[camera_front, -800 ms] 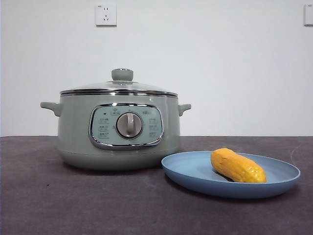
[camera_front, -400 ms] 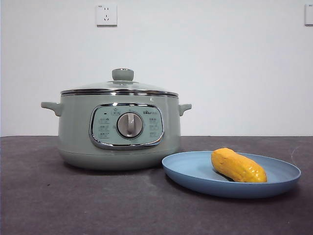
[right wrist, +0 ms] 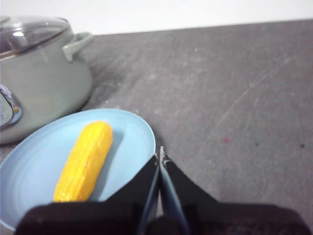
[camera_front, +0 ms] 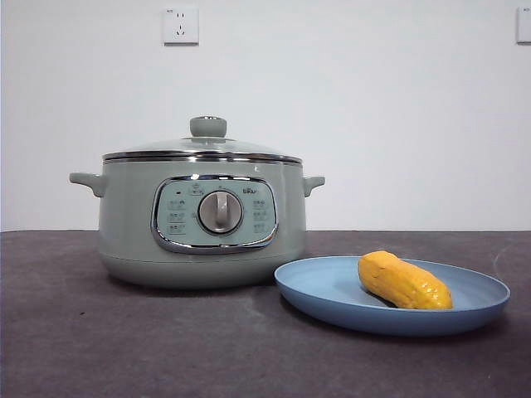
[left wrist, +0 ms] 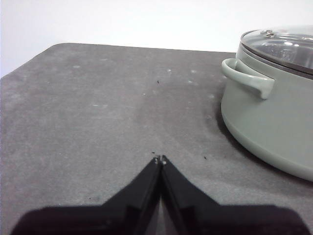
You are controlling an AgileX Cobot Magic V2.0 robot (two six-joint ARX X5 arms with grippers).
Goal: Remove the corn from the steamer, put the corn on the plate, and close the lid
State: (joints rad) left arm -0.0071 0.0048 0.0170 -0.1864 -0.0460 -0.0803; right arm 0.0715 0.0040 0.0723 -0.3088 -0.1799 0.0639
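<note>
The yellow-orange corn (camera_front: 404, 280) lies on the light-blue plate (camera_front: 332, 290) to the right of the sage-green steamer (camera_front: 124, 224). The glass lid (camera_front: 207, 148) with its green knob sits closed on the steamer. Neither gripper shows in the front view. My left gripper (left wrist: 160, 159) is shut and empty over bare table, beside the steamer (left wrist: 274, 127) and its lid (left wrist: 286, 46). My right gripper (right wrist: 161, 157) is shut and empty, just off the plate's (right wrist: 34, 166) rim, with the corn (right wrist: 85, 159) lying on it and the steamer (right wrist: 44, 88) beyond.
A dark grey mat (camera_front: 166, 348) covers the table. A white wall with a socket (camera_front: 181, 26) stands behind. The table's far corner shows in the left wrist view (left wrist: 58, 46).
</note>
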